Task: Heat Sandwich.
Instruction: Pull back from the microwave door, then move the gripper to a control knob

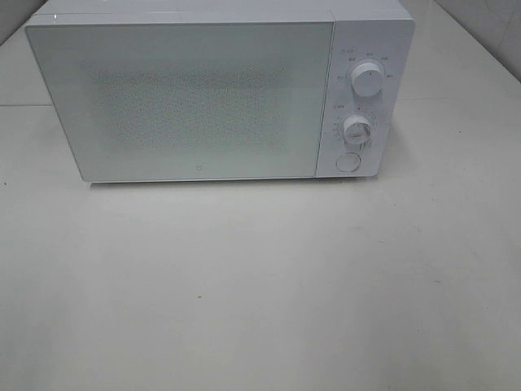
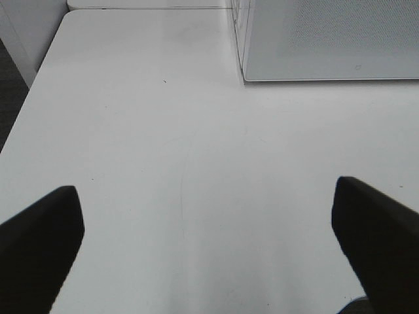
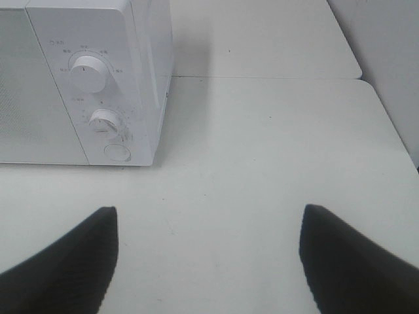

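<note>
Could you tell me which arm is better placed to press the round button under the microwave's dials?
Probably the right. The round button is at the right end of the microwave, ahead of the open right gripper. The left gripper, also open, faces a lower corner of the door.

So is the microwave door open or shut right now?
Shut. The microwave door sits flush beside the knob panel, with no gap showing.
</note>
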### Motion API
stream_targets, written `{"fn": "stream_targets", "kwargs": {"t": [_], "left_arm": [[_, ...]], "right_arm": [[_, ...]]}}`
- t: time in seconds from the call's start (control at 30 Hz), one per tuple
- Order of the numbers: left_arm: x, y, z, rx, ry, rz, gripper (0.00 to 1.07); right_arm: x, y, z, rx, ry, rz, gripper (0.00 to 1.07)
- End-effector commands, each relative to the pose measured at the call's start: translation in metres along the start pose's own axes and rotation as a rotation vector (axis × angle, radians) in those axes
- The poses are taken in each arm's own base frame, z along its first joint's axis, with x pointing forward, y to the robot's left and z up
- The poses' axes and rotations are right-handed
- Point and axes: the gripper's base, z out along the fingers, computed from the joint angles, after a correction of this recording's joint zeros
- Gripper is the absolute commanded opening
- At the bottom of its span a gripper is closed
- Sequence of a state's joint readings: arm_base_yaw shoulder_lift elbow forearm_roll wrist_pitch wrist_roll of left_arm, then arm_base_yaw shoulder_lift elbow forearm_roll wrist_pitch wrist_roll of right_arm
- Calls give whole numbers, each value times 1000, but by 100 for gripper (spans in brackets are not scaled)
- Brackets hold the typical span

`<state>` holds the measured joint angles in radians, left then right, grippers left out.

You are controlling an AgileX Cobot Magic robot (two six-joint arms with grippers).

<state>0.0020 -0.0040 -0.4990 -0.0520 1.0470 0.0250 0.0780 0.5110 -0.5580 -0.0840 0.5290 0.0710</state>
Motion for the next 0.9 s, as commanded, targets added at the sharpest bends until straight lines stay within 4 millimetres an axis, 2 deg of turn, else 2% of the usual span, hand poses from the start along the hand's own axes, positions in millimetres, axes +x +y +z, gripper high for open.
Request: {"fn": "stream_targets", "kwargs": {"t": [0.03, 0.13, 0.3, 0.37, 0.4, 0.47, 0.9], "left_arm": [[2, 0, -2, 5, -32, 3, 98], [2, 0, -2, 5, -32, 3, 98], [2, 0, -2, 5, -32, 3, 98], [2, 0, -2, 5, -32, 3, 98], [2, 0, -2, 5, -32, 3, 98], [2, 0, -2, 5, -32, 3, 98], [2, 0, -2, 5, -32, 3, 98]], "right_arm": [[-6, 0, 9, 2, -18, 9, 74], [-11, 1, 29, -3, 8, 6, 74], [-14, 3, 47, -8, 15, 3, 74], [-16, 4, 61, -13, 24, 1, 74], [-16, 4, 61, -13, 24, 1, 74], [-18, 5, 74, -23, 16, 17, 74], [-24, 9, 125, -43, -67, 16, 74]]}}
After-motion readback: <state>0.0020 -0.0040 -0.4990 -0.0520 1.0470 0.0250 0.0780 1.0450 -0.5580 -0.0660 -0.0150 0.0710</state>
